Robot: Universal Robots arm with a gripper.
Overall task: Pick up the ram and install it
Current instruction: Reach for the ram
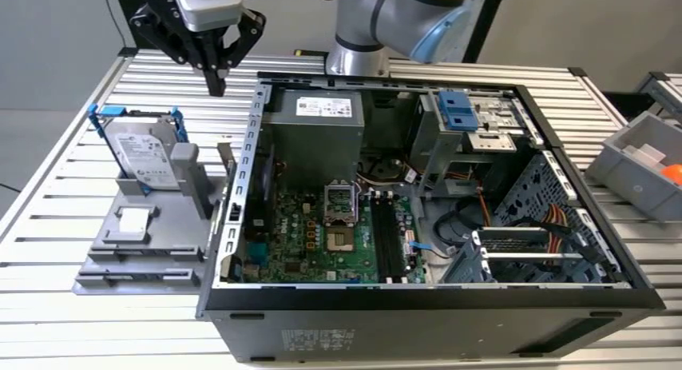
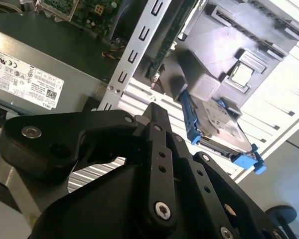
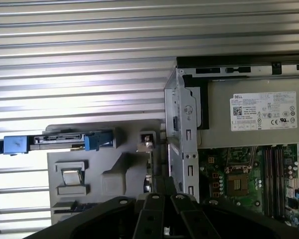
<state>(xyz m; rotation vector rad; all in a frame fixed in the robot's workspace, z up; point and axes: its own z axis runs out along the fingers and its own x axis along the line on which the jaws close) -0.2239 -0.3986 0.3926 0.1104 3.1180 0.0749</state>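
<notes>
One computer case (image 1: 426,326), one hard drive (image 1: 144,150), one grey stand (image 1: 160,262).

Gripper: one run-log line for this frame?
gripper shut, empty | over table beside PC case | ram standing in grey holder, untouched | install not started

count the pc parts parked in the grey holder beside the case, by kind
hard drive: 1
ram stick: 2
cpu chip: 1
expansion card: 1
total: 5
</notes>
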